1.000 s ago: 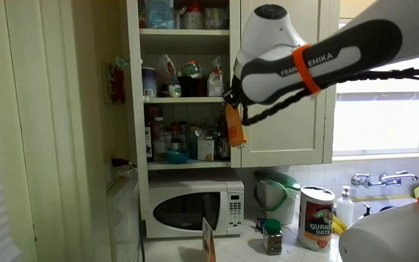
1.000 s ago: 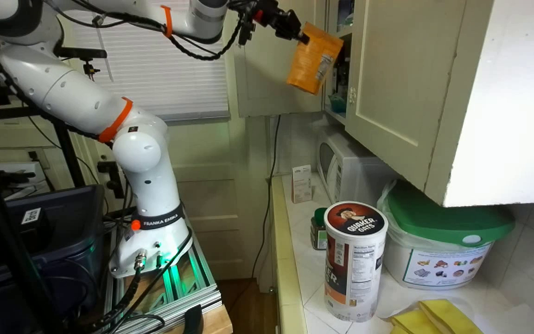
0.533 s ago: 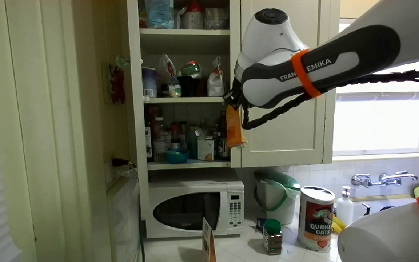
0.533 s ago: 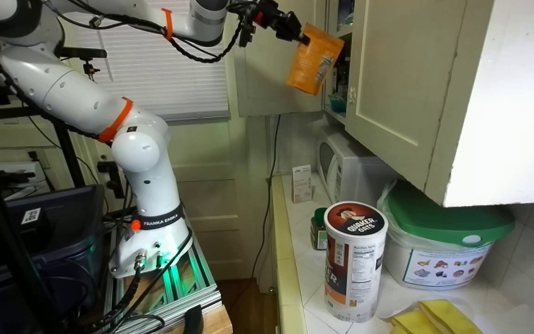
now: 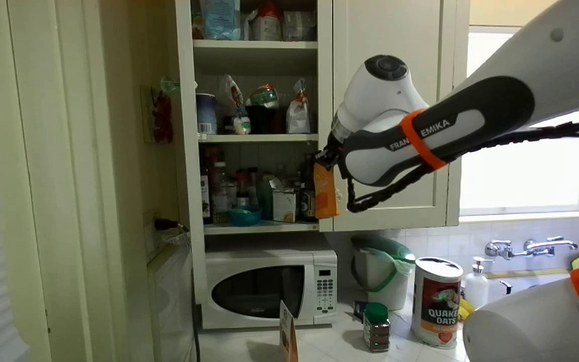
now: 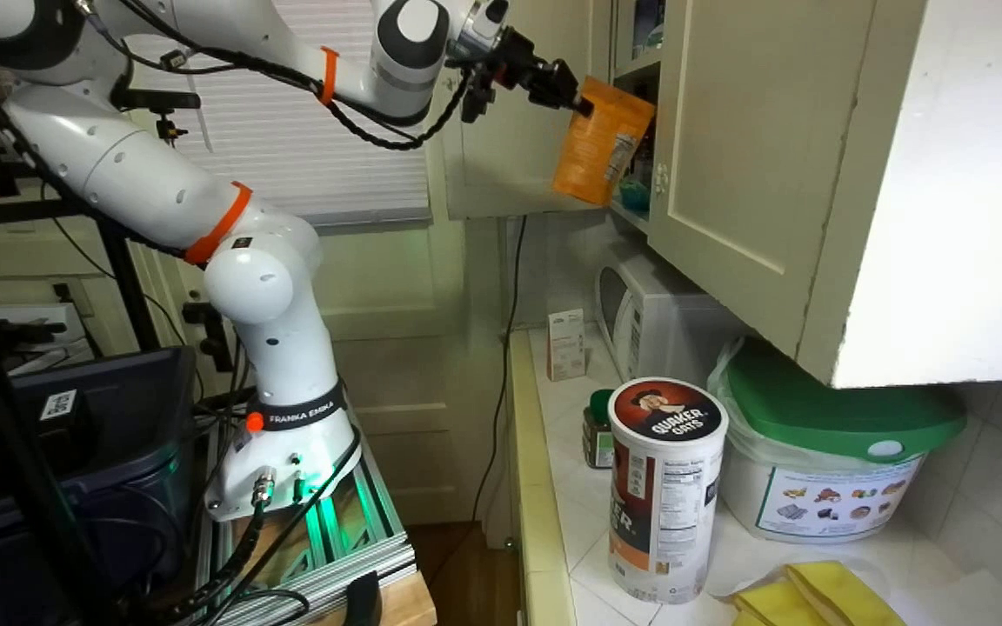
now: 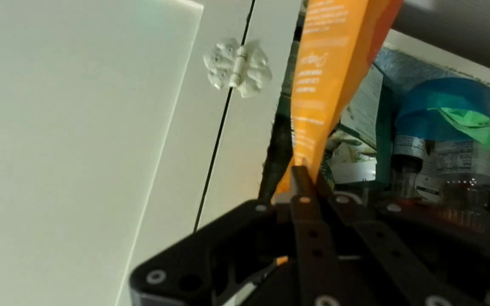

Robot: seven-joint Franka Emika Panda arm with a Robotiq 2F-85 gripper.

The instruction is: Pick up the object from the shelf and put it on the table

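The object is an orange packet [image 5: 325,193], also in an exterior view [image 6: 603,143] and the wrist view [image 7: 330,63]. My gripper [image 6: 586,106] is shut on the packet's upper edge; the packet hangs below it, slightly tilted, in the air in front of the cupboard. In the wrist view the gripper [image 7: 313,178] pinches the orange film between its fingertips. The shelf is a white board [image 5: 259,229] of the open cupboard, behind the packet. The table is the whitish tiled countertop [image 6: 584,513], well below the packet; it also shows in an exterior view [image 5: 224,347].
A white microwave [image 5: 269,291] stands under the cupboard. On the countertop stand a small carton [image 6: 566,346], a green-lidded jar [image 6: 598,430], an oats can [image 6: 668,496] and a green-lidded bin [image 6: 840,456]. A closed cupboard door [image 5: 390,196] is beside the open tiers.
My gripper and the packet have moved down, mostly in the last half second, and a little to the right in both exterior views. The packet has stayed in the grip.
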